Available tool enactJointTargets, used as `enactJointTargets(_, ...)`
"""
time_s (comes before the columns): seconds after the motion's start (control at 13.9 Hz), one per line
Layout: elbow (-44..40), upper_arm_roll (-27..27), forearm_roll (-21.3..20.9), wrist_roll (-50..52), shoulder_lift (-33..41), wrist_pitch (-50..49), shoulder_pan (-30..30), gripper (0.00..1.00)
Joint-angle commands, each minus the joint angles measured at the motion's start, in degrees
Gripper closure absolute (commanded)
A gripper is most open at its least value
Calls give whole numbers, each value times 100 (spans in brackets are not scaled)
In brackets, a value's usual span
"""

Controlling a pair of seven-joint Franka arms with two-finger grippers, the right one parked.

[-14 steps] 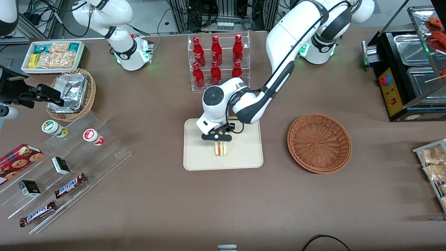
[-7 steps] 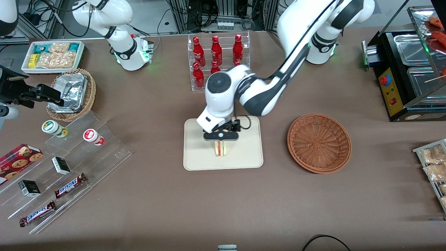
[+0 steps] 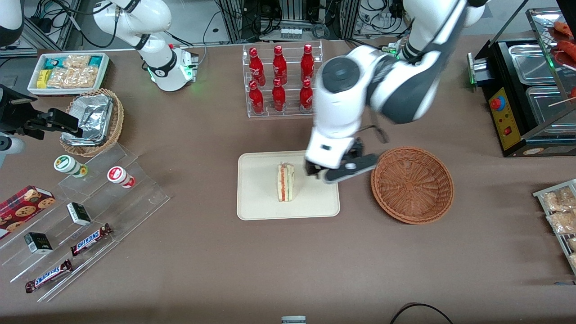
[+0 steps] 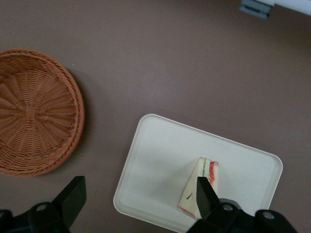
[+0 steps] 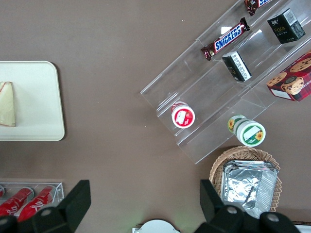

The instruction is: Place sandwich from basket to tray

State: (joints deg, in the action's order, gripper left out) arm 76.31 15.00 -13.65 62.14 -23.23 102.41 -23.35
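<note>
The sandwich [image 3: 285, 182] stands on its edge in the middle of the cream tray [image 3: 256, 204], red and green filling facing up. My gripper [image 3: 345, 168] hangs open and empty well above the table, over the tray's edge that is nearest the brown wicker basket [image 3: 411, 184]. Nothing lies in the basket. The left wrist view looks down on the sandwich [image 4: 201, 187], the tray [image 4: 160, 145] and the basket [image 4: 34, 111], with the gripper [image 4: 138, 196] wide apart and one dark finger [image 4: 205, 194] in front of the sandwich. The right wrist view catches the tray [image 5: 34, 97] and the sandwich [image 5: 7, 104].
A clear rack of red bottles [image 3: 279, 81] stands farther from the front camera than the tray. Toward the parked arm's end are a stepped acrylic shelf with snacks [image 3: 85, 211], a tan basket with foil [image 3: 92, 119] and a white snack box [image 3: 67, 72]. A black food warmer [image 3: 531, 90] sits toward the working arm's end.
The gripper has let go of the sandwich, risen and swung away toward the basket. The sandwich stays on the tray, now fully uncovered.
</note>
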Motion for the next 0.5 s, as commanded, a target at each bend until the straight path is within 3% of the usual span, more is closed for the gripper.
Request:
enactJointTargets(0.0,226,39,194,27,607,-492,469,0)
enactJointTargets(0.43,787,39,573,-2018,1670,-1259,1735,0)
